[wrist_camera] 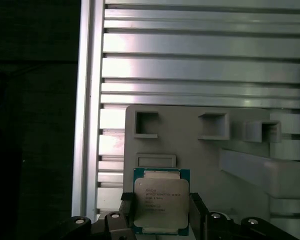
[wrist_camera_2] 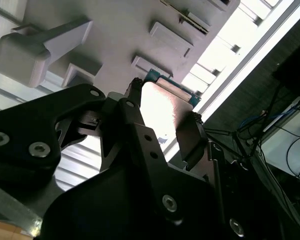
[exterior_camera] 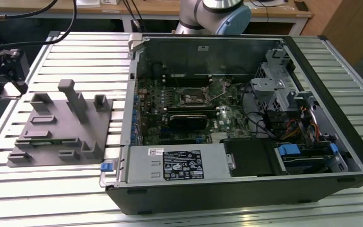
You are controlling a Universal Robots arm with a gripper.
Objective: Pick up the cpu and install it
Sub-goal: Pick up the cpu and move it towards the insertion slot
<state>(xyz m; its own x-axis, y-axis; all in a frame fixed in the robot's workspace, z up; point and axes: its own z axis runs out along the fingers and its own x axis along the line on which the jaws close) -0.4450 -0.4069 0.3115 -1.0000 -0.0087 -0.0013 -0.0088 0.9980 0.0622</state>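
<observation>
Closest in both wrist views: gripper [wrist_camera: 162, 207], black fingers [wrist_camera: 128, 210] pressed on opposite edges of cpu [wrist_camera: 160, 200]. Cpu is held flat between them, silvery top turned toward first wrist view, green rim shown. Just behind cpu, grey fixture [wrist_camera: 190, 150] is seen; contact between the two cannot be told. Beyond, slatted metal table [wrist_camera: 190, 70] is seen. In exterior view, fixture is laid at exterior view's left, open computer case [exterior_camera: 232, 194] set beside it, dark socket [exterior_camera: 191, 97] seen on motherboard [exterior_camera: 150, 118] inside.

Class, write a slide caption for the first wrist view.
Black gripper holding the small square silvery-topped cpu over a grey moulded fixture on a slatted metal table.
</observation>
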